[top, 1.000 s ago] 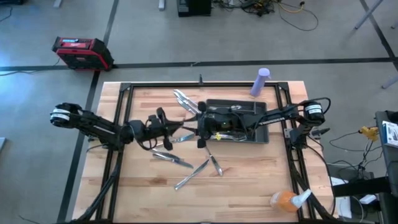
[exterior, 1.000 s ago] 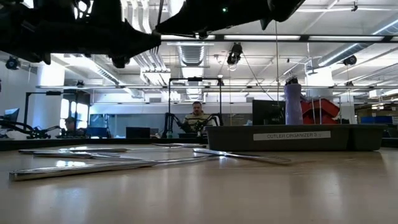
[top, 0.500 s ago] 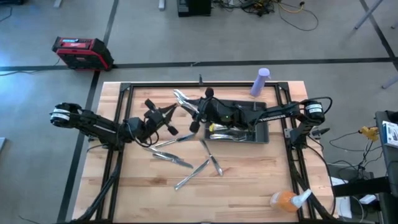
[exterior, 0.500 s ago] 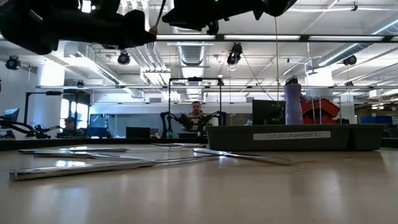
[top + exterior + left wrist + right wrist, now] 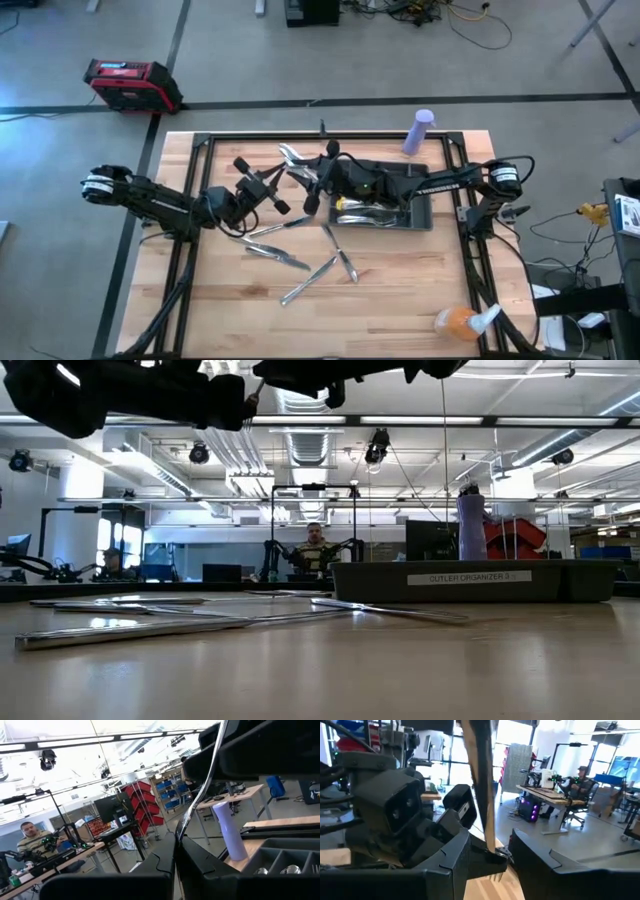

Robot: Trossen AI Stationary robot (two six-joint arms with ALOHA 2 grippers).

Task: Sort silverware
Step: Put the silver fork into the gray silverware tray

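**Passing one piece between two arms**

The left gripper (image 5: 268,186) pinches a slim utensil (image 5: 197,800) above the table (image 5: 400,300); the right gripper (image 5: 322,172) is still open around it. Release only once the fork handle is firmly held. Loose silverware (image 5: 300,258) lies beside the tray (image 5: 420,215).
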